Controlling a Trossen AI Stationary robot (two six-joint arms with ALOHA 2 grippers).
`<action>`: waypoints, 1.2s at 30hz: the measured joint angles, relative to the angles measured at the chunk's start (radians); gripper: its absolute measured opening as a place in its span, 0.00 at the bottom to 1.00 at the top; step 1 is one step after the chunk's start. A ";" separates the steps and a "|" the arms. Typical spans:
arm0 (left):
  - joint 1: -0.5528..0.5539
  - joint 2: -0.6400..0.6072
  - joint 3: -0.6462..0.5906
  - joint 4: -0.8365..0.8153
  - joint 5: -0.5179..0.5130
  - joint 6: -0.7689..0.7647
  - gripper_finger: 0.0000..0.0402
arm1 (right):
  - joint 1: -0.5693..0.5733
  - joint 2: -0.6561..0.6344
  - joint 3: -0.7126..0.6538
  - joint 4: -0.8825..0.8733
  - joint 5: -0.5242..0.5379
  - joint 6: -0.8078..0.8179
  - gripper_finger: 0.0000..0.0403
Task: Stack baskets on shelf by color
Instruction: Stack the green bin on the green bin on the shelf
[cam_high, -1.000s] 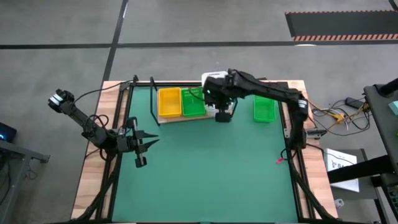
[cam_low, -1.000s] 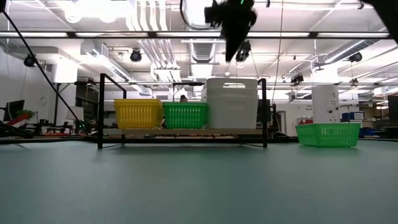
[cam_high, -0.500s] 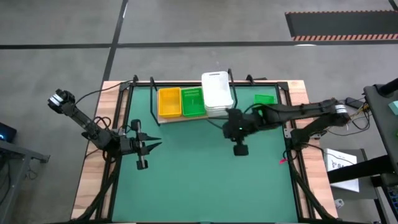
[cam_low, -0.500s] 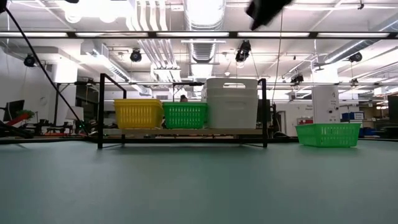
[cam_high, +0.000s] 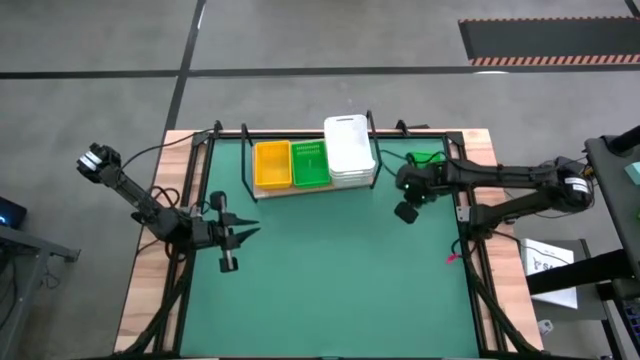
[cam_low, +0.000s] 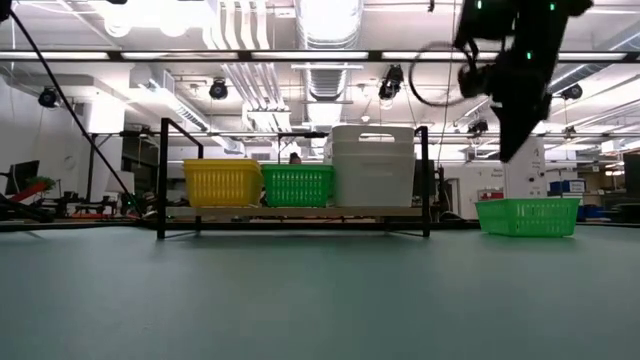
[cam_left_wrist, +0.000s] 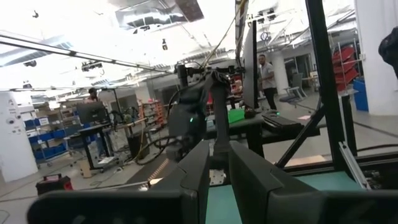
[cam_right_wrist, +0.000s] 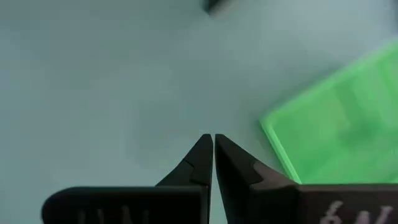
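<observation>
The left gripper (cam_high: 248, 231) waits at the near left of the green mat (cam_high: 330, 270), its fingers pressed nearly together with only a thin slit between them and nothing held. Farther back on the right, the right gripper (cam_right_wrist: 213, 144) hangs above the mat with its fingertips closed tip to tip and empty, just beside the one loose green basket (cam_high: 427, 161), which sits on the mat at the far right, well apart from the shelf (cam_low: 295, 212). Along the far edge the shelf carries the yellow baskets (cam_high: 271, 165) at its left, a green stack (cam_high: 310, 164) in the middle and the white baskets (cam_high: 349, 150) at its right, each touching its neighbour. Judging from this, the step in hand is fetching that last green basket. To do it well, the right fingers should spread before descending, straddle one wall of the basket rather than press on its rim, and close firmly on the thin plastic. The lift likely needs to clear the shelf's black wire frame (cam_low: 163, 178) and the tall white pile, then lower squarely so the basket nests into the green stack without nudging the others.
</observation>
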 joint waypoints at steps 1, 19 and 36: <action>0.000 -0.004 0.000 0.000 0.000 0.002 0.11 | -0.025 -0.005 -0.019 0.003 -0.016 0.010 0.04; 0.000 -0.023 0.000 0.008 -0.001 0.079 0.11 | -0.256 0.071 -0.096 0.016 -0.019 -0.155 0.39; 0.000 -0.032 0.000 0.018 0.000 0.089 0.11 | -0.247 0.221 -0.097 0.034 -0.101 -0.128 0.14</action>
